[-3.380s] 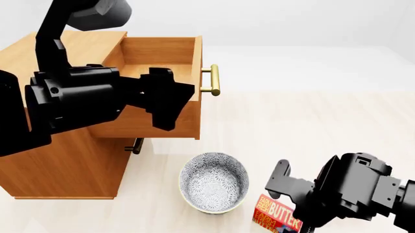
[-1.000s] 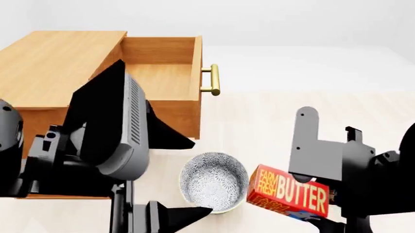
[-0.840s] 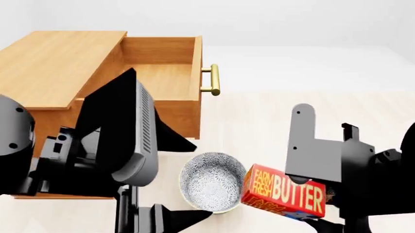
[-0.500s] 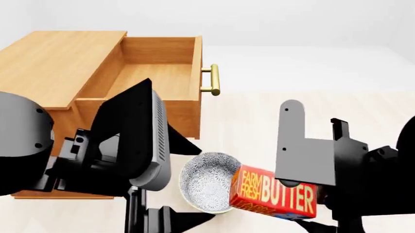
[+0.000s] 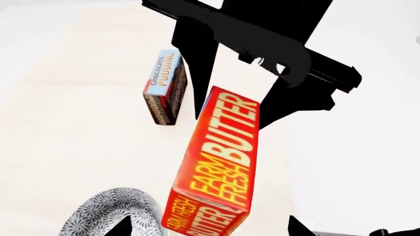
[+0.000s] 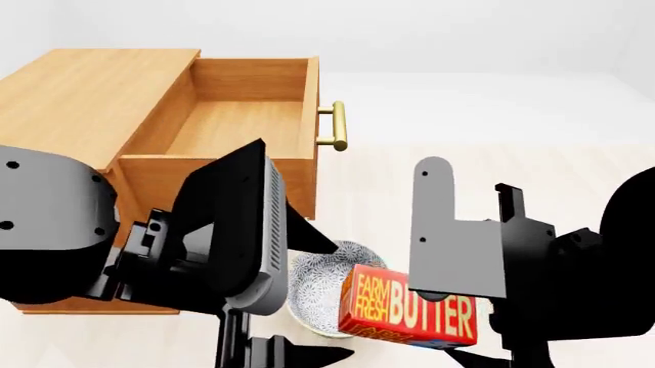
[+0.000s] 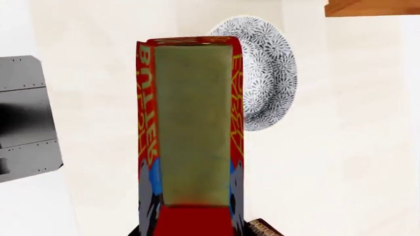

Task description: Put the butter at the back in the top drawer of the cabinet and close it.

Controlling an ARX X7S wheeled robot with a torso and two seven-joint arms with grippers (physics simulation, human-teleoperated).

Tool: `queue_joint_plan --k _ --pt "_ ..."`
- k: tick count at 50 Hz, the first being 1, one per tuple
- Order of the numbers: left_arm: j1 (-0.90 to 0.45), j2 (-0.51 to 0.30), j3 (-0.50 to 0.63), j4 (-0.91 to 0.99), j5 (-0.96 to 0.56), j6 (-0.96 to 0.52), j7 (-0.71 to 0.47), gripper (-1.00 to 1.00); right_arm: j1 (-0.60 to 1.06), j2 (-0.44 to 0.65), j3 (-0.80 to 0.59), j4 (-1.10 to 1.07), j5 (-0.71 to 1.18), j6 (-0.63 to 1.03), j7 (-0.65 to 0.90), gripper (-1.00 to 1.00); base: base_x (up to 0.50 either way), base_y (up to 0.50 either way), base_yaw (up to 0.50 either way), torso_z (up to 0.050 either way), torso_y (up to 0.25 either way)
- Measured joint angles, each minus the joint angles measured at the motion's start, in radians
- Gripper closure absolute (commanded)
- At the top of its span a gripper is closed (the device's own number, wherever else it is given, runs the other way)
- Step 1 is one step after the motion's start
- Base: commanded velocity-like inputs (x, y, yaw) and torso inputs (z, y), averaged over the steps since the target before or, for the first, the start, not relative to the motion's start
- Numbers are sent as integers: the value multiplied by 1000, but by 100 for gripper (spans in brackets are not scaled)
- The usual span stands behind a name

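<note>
One butter carton (image 6: 409, 312), red-orange with "FARM FRESH BUTTER" in white and yellow letters, hangs lifted above the pale floor, clamped at one end by the right gripper (image 6: 465, 341). Its long axis lies roughly level, pointing left from that gripper toward the patterned bowl (image 6: 312, 285), which sits on the floor just beyond the carton's free end. The left wrist view shows the same carton (image 5: 220, 167) held between dark fingers, with a brown-and-blue chocolate pudding box (image 5: 165, 88) lying on the floor well apart from it. The left gripper (image 6: 281, 356) hangs low at the near left; it is open, and it holds nothing visible. Farther off and to the left stands the cabinet (image 6: 87, 96), its top drawer (image 6: 241, 126) pulled out and empty, brass handle facing right. The drawer lies far and left of the carton, and higher, so the left arm, its open gripper nearing the carton's free end, would need to take it over from the right, then lift and swing it that way over the drawer's front wall.
</note>
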Motion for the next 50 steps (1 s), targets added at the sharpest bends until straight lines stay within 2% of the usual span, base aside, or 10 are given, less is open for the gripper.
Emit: queue_joint_plan --k 45,46,50 --pt "51 81 54 -36 116 25 49 -100 -4 -35 -1 -9 13 -31 17 100 0 0 0 1 1" --pt "52 82 55 -35 118 26 49 100 -4 -35 -1 -10 13 -32 16 100 0 0 0 0 10" --pt "56 83 56 -30 120 31 53 100 -5 -35 -2 -10 8 -32 17 100 0 0 0 0 0"
